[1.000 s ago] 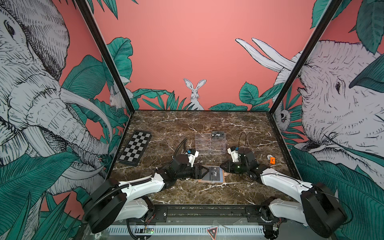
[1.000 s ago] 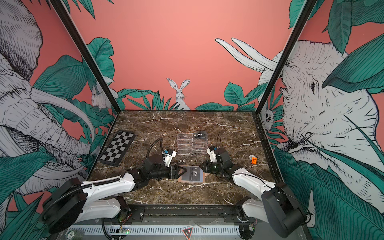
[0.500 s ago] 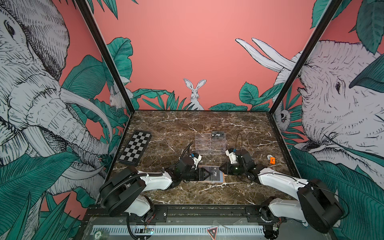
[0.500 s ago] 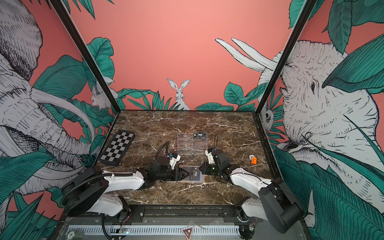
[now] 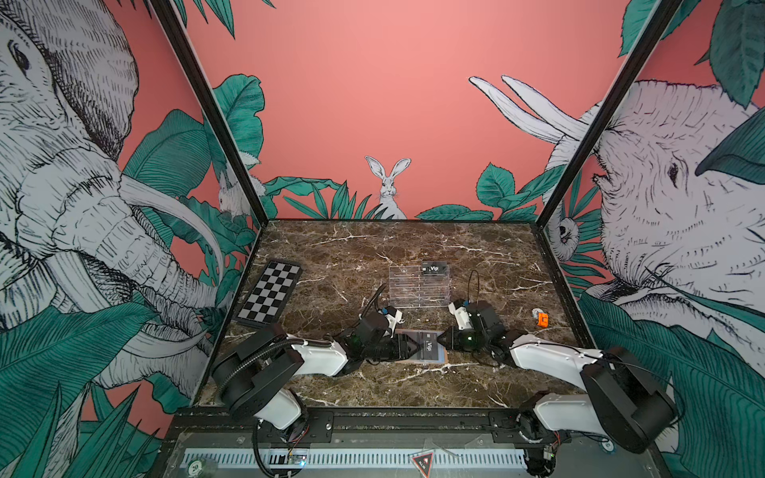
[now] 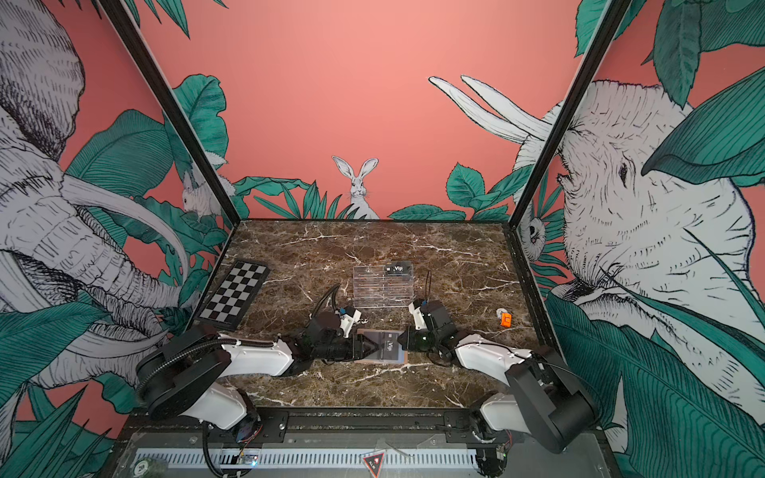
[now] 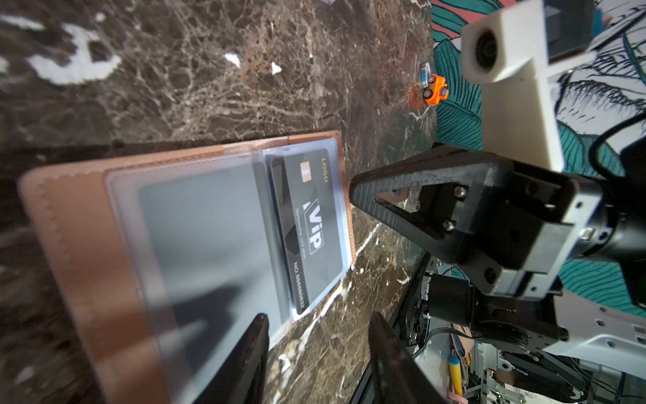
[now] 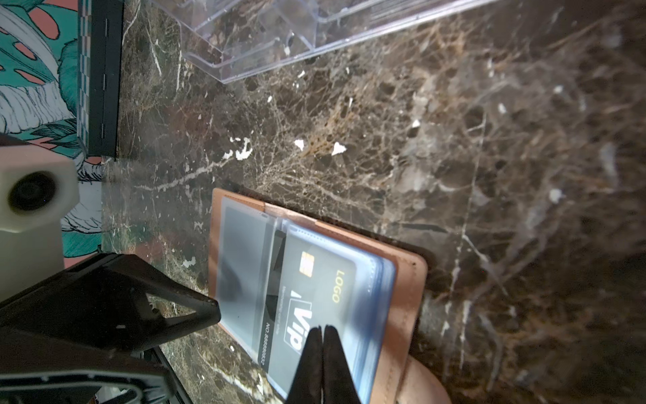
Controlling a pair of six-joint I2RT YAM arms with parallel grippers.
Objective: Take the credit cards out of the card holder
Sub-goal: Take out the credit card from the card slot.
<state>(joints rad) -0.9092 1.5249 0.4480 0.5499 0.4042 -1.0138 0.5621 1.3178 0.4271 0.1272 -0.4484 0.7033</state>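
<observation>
Right wrist view: credit card [image 8: 314, 290] sleeved in card holder [image 8: 407, 280], another Vip card [image 5: 434, 268] on acrylic stand [image 5: 418, 287]; right tool [image 8: 321, 329] together, left tool [image 7: 317, 316] apart.

The card holder [image 7: 70, 227] lies open on the table [image 5: 372, 248], front centre, between the left gripper [image 5: 413, 346] and the right gripper [image 5: 443, 337], with a card [image 7: 311, 224] in its sleeve. Behind it a stand [image 5: 418, 287] carries a second card [image 5: 434, 268]. A board [image 5: 269, 297] lies left, a toy [image 5: 542, 318] right.

Your left gripper [image 7: 318, 316] sits low, jaws apart; your right gripper [image 8: 318, 328] faces it, also low, fingertips pressed together
</observation>
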